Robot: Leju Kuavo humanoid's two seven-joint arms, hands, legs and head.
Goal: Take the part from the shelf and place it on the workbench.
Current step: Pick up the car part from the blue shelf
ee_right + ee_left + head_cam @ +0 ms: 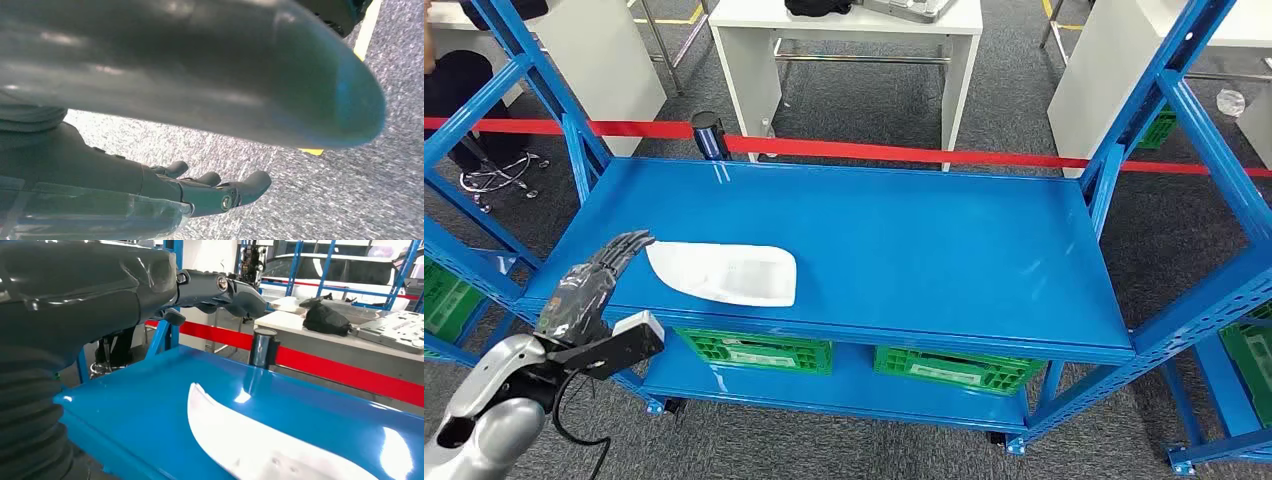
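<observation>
The white part lies flat on the top deck of the blue shelf, toward its front left corner, pointed end facing my left hand. That hand is extended over the front edge of the deck near its left corner, fingers stretched forward and apart, holding nothing; its fingertips sit just beside the pointed tip of the part, and I cannot confirm contact from the head view. The left wrist view shows the fingers stretched out above the deck with the part's curved edge below and ahead of them, apart from them. My right hand hangs beside my body over grey carpet, fingers loosely extended and grasping nothing. Assessment: the approach to the grasp is under way and the pick-up has not begun. The part looks thin, smooth and shallow, lying close against a glossy deck, so a grip from above would likely slip. I judge the sound method is to advance the hand along the part's near edge, get the fingers under or over the rim with the thumb opposing, and close only once both sides are engaged. Pushing the tip first risks sliding the part away across the deck. Green crates sit on the lower level, and a red barrier tape runs behind the shelf.
</observation>
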